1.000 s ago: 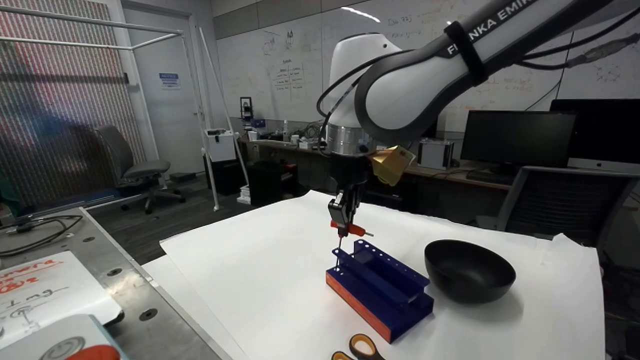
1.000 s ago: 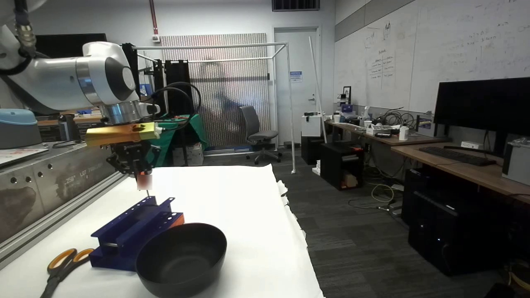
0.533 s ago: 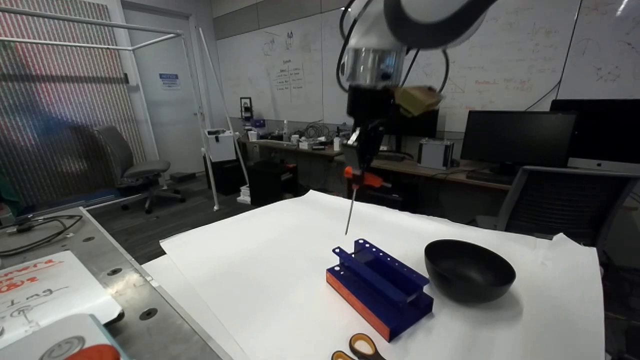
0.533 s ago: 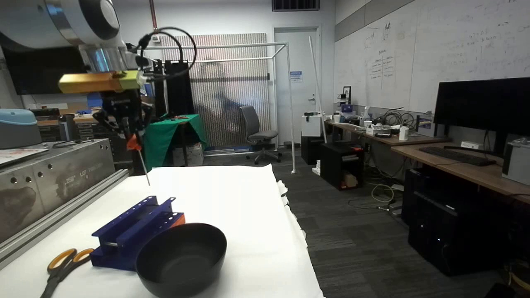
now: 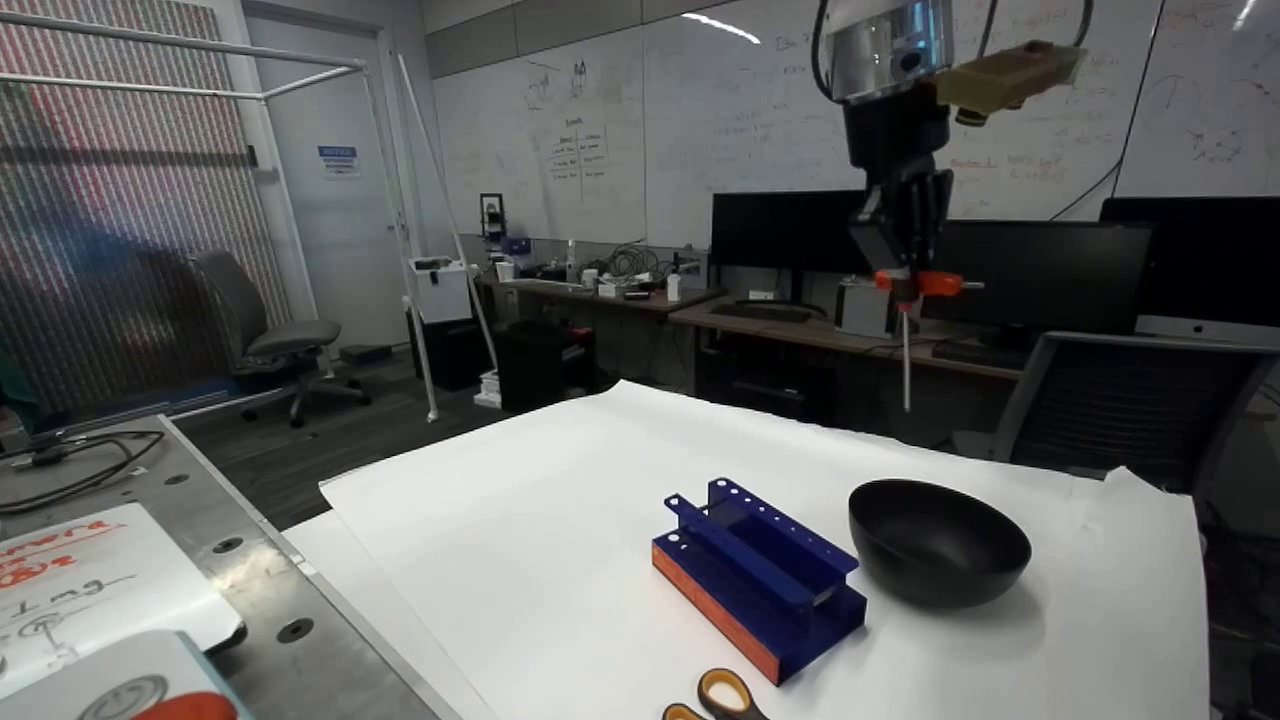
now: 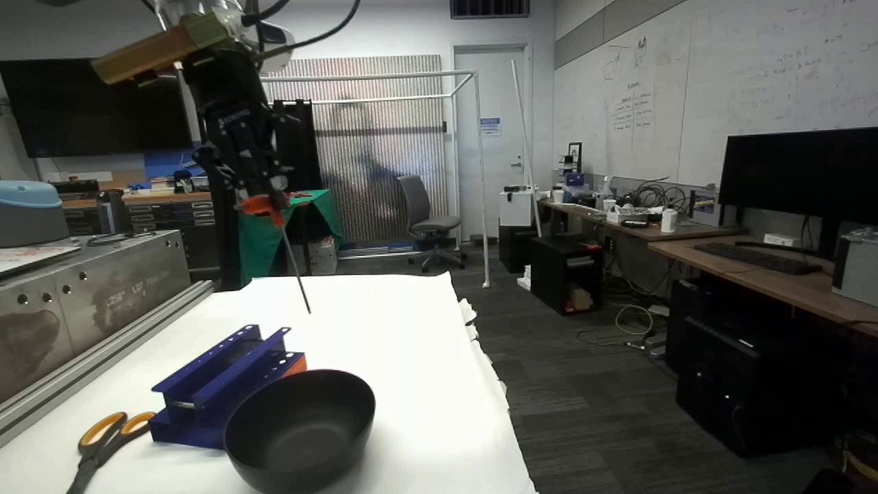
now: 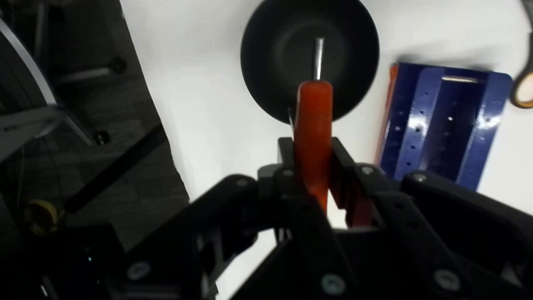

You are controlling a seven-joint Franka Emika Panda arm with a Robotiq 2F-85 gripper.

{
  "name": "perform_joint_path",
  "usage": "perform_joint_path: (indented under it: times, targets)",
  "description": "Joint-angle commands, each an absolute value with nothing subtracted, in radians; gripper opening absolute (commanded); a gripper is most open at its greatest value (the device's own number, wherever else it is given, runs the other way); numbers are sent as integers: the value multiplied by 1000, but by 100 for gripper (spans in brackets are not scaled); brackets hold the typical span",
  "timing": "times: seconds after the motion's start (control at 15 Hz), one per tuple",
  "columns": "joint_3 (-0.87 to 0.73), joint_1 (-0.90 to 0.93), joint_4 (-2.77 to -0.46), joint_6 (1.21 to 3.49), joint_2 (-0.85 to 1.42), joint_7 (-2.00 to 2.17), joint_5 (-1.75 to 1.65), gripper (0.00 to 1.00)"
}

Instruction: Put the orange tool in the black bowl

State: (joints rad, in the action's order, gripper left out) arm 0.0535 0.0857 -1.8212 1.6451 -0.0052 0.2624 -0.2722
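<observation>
Our Robotiq gripper (image 7: 312,152) grips the orange T-handle driver (image 7: 315,123) aloft, shaft (image 6: 295,270) downward; the black bowl (image 7: 287,58) lies at 12 o'clock in the wrist view. We should centre above it, lower gently inside, then release.

In an exterior view, the sheet (image 6: 405,343) is overexposed; the floor (image 6: 576,405) is dim. The whiteboard (image 5: 740,120) shows streak glare. The bowl (image 5: 935,550) casts a soft shadow. Wrist view: gripper (image 7: 312,152) blurred, rack (image 7: 418,125) glossy with highlights.
</observation>
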Motion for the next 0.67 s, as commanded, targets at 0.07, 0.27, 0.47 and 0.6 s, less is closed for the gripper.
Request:
perform_joint_path:
  times: [0.07, 0.27, 0.47, 0.6]
  targets:
    - [24, 41, -1824, 1509, 95, 297, -237, 5]
    - [9, 25, -1798, 1444, 199, 290, -159, 5]
    - [8, 19, -1791, 1470, 265, 261, -63, 5]
    - [9, 19, -1781, 1486, 294, 255, -16, 5]
